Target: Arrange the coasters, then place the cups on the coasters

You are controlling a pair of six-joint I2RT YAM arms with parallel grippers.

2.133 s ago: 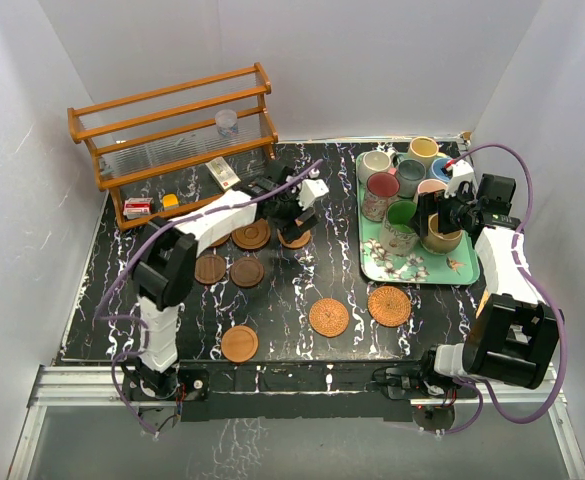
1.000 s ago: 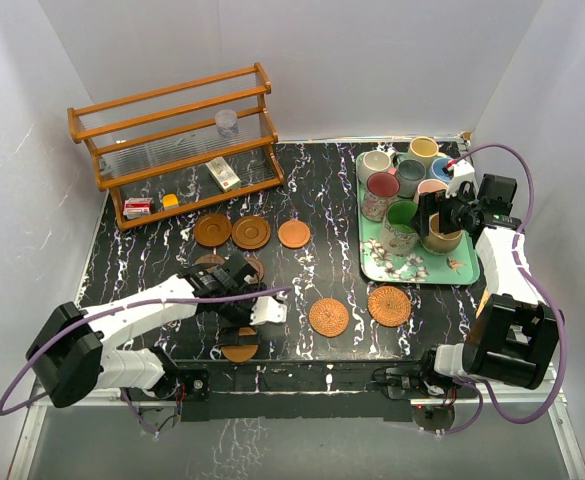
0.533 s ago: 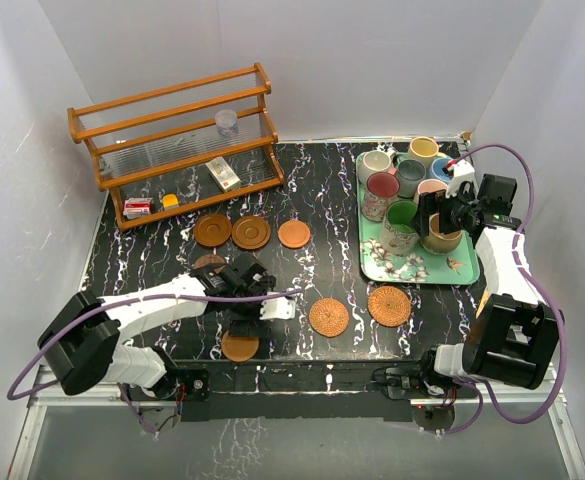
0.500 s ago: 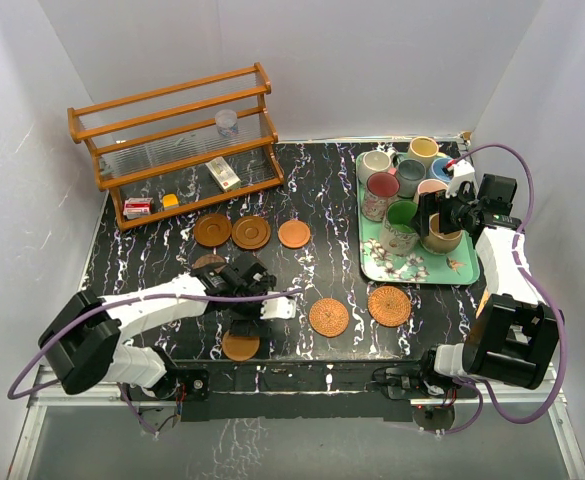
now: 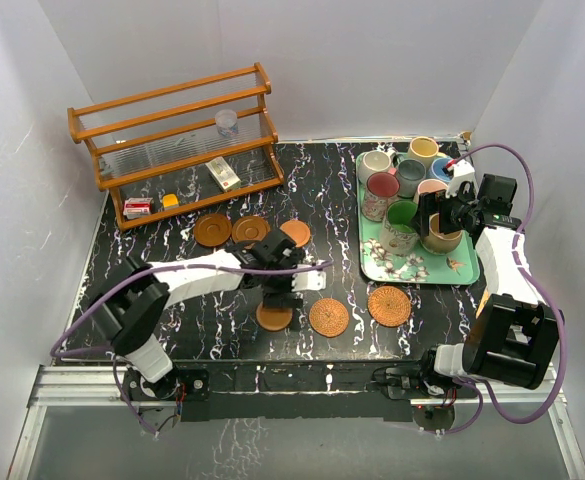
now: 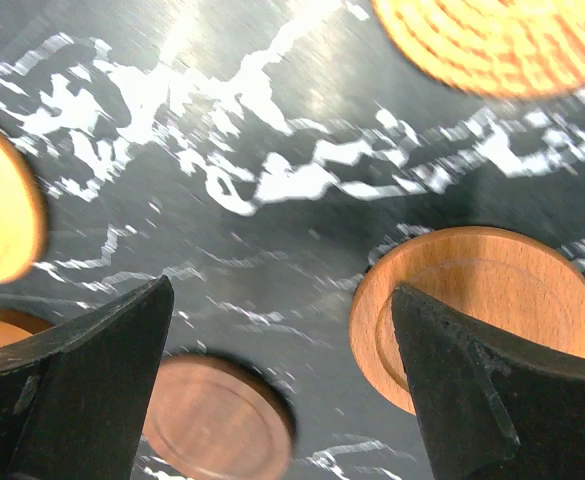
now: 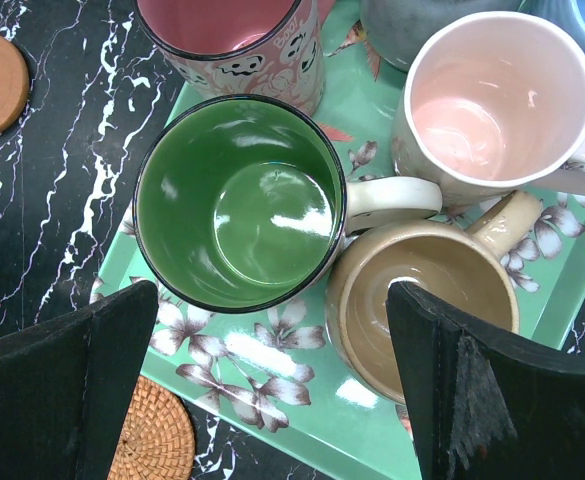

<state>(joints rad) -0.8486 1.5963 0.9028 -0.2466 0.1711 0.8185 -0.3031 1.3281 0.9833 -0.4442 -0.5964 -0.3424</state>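
Left claw (image 6: 282, 300): fingers wide apart, low over the black marbled tabletop (image 6: 272, 180).
Rimmed wood coaster (image 6: 482, 310): flat, recess up, beside one finger.
Wicker coaster (image 6: 502, 40): flat, beyond it.
Right claw (image 7: 272, 290): fingers wide apart above the green mug (image 7: 237, 200).
Green mug: upright on tray (image 7: 262, 395), handle pointing at tan mug (image 7: 427, 300).

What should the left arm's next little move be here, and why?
Probably lift the left end effector straight up. Its jaws stand open, and the orange wooden coaster lies flat on the table beside a wicker coaster, not gripped. Rising first should keep the fingers from nudging it.
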